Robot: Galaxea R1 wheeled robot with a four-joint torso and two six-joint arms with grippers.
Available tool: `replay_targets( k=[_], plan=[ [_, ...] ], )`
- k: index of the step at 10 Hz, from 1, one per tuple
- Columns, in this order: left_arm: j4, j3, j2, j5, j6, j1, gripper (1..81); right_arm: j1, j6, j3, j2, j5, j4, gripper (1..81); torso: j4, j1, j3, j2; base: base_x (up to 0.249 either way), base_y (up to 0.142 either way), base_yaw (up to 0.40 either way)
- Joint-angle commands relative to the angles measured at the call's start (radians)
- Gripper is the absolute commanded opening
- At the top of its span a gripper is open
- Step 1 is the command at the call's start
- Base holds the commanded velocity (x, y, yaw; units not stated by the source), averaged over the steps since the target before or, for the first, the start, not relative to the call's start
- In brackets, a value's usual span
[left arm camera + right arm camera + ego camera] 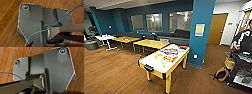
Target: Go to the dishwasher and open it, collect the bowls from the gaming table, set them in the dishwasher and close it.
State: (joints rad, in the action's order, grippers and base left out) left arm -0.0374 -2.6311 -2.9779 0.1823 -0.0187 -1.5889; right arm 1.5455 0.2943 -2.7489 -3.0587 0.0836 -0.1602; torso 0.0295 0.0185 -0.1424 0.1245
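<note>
The gaming table stands a short way ahead in the head view, long, with a white top and a yellow rim and legs. On its top lie small round coloured bowls, one yellow and one green, next to flat colourful boxes. They are too blurred to tell further detail. The dishwasher is out of view. Both wrist views look down on the robot's dark plate over a wooden floor, with a thin blue cable crossing the left one.
Two plain yellow tables and a white table stand behind the gaming table, with a dark sofa along the wall. A blue pillar rises right of it. A person stands by a dark cart; a bag lies on the floor.
</note>
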Motion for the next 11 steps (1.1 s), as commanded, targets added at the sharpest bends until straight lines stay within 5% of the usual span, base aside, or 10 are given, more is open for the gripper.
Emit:
replay_targets(
  k=[1,11],
  plan=[
    [-0.012,0.005,0.002,-0.052,0.009,0.025,81.1,-0.040,-0.004,0.002,0.006,-0.051,0.001,81.1,0.000,0.000,0.000,0.000,0.000,0.066,0.000],
    [-0.012,0.005,0.002,-0.052,0.008,0.025,81.1,-0.037,-0.004,0.002,0.007,-0.051,0.001,81.1,0.000,-0.001,0.000,0.000,0.037,0.052,0.000]
  ],
)
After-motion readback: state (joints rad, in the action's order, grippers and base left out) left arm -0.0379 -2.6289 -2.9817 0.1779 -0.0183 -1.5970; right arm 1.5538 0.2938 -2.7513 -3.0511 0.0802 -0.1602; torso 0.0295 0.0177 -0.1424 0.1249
